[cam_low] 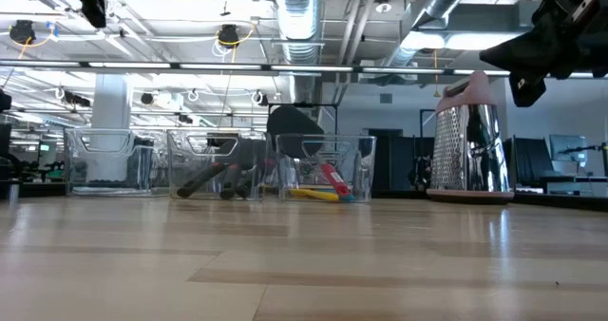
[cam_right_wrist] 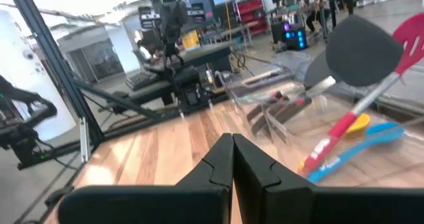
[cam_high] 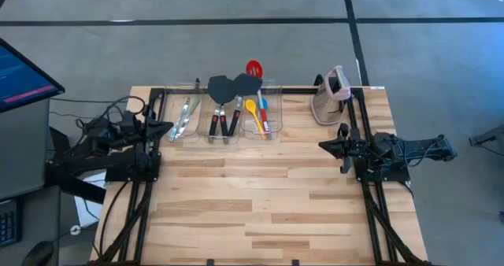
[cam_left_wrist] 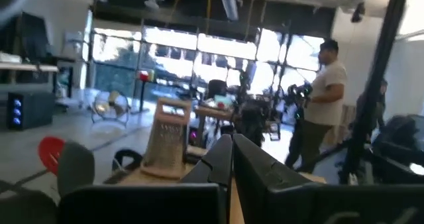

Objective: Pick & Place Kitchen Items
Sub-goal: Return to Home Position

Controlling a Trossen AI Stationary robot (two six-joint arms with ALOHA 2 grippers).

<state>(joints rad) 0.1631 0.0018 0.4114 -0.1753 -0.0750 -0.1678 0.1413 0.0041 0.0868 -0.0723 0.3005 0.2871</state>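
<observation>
The kitchen items (cam_high: 228, 108) lie in 3 clear bins (cam_low: 106, 142) at the table's far edge. Judged light, stiff and smooth, they grip best mid-handle. The left gripper (cam_high: 168, 127) and right gripper (cam_high: 323, 145) hang pinched together, empty, near the table's sides.

**Fig.** Two arms, both matte black throughout. L arm (cam_high: 106, 140): chunky jointed links w/ blocky housings; loose black cables (cam_high: 118, 107) loop off it in thin arcs. R arm (cam_high: 402, 148): same build, long narrow outline, tapering twd. its tip; in low view it reads as an angular black silhouette w/ hard corners. L end effector (cam_left_wrist: 232, 144) & R end effector (cam_right_wrist: 232, 143): identical, each a pair of dark fingers (cam_right_wrist: 215, 164), wedge-shaped & faceted, narrowing to a point, w/ a stepped notch on the outer edge approx. halfway down; broad flat black crossbar (cam_right_wrist: 146, 204) at the root. Screws, labels: too small to tell.
</observation>
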